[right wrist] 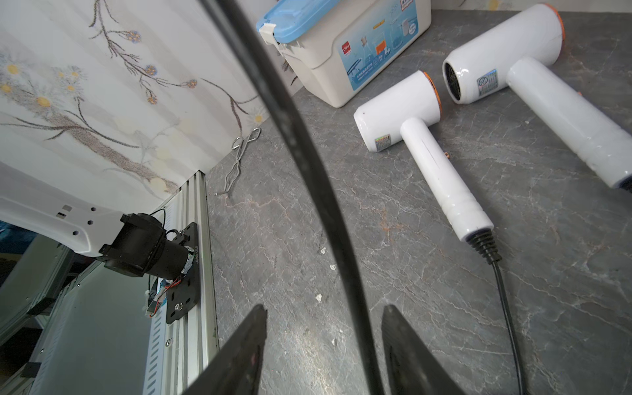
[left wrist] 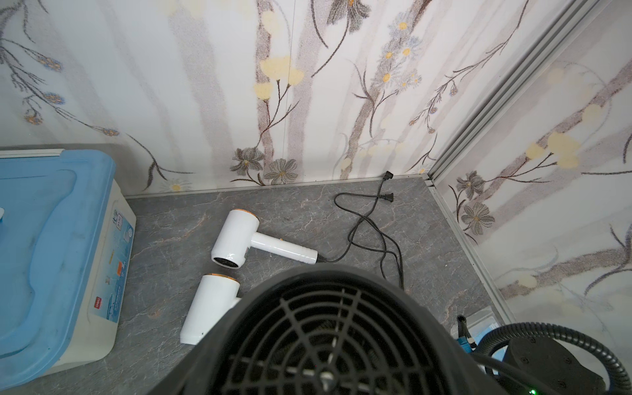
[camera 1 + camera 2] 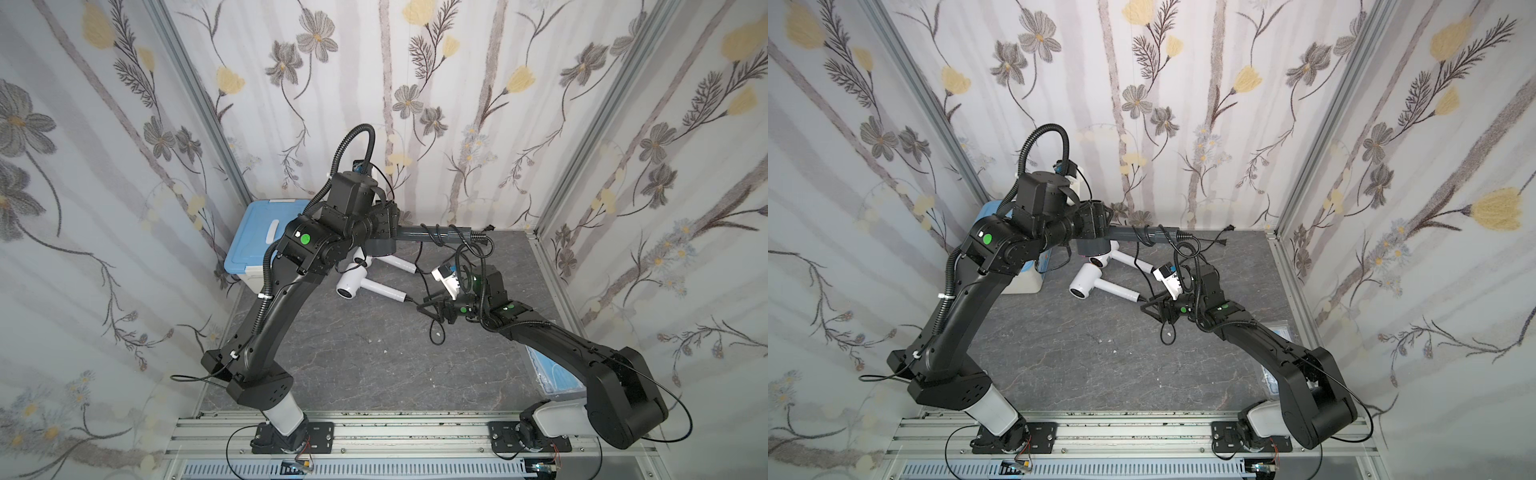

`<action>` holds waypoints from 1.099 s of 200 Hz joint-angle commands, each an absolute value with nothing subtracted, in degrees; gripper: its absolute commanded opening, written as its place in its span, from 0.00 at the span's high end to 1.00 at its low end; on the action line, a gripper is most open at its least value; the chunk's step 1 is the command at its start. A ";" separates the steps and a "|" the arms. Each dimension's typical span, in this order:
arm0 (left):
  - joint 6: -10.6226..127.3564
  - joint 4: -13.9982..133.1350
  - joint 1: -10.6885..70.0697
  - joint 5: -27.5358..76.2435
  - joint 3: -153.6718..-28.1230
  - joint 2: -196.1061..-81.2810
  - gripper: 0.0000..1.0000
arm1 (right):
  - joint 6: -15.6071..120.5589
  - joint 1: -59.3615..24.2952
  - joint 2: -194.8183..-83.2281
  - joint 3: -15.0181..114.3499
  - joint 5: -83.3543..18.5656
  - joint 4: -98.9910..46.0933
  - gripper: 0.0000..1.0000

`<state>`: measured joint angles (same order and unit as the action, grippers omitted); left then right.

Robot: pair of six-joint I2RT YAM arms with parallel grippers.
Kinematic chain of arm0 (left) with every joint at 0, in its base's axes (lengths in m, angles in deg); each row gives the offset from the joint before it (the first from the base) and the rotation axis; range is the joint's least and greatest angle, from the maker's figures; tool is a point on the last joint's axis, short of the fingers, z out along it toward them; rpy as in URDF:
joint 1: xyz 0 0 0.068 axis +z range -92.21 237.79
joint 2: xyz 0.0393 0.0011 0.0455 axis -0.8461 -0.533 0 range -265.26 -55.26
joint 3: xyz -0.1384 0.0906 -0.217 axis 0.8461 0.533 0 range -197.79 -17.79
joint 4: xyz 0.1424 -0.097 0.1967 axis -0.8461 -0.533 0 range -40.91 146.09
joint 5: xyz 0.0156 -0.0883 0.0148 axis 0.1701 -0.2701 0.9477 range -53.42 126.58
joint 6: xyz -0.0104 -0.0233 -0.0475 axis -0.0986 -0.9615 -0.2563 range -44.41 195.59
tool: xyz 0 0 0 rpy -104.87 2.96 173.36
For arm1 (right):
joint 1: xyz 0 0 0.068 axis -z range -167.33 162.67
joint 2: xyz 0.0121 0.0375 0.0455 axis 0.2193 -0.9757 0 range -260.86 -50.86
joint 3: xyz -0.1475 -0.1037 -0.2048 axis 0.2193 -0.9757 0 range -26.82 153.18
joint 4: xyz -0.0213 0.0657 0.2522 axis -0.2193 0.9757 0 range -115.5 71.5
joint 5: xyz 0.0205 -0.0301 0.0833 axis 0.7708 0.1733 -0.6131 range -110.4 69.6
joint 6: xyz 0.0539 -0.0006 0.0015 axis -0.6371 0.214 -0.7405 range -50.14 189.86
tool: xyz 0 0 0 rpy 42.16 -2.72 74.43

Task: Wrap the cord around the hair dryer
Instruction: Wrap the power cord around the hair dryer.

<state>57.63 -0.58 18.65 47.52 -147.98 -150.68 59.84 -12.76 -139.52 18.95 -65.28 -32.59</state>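
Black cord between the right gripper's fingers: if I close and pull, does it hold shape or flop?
Likely floppy: the cord curves slackly past the open right gripper and droops in loops under the grey hair dryer. It looks thin and smooth, so it may slide through a loose grip. Pulling might shift the handle's wraps.

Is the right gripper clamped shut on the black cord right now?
No: the right wrist view shows the right gripper open, its two fingers apart with the black cord passing between them.

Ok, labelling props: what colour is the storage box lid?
Light blue lid; clearest in the left wrist view.
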 commanded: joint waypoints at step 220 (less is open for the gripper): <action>52.21 9.60 25.30 72.66 -139.17 -161.70 1.00 | 57.82 -27.11 -122.93 28.45 -47.76 -0.07 1.00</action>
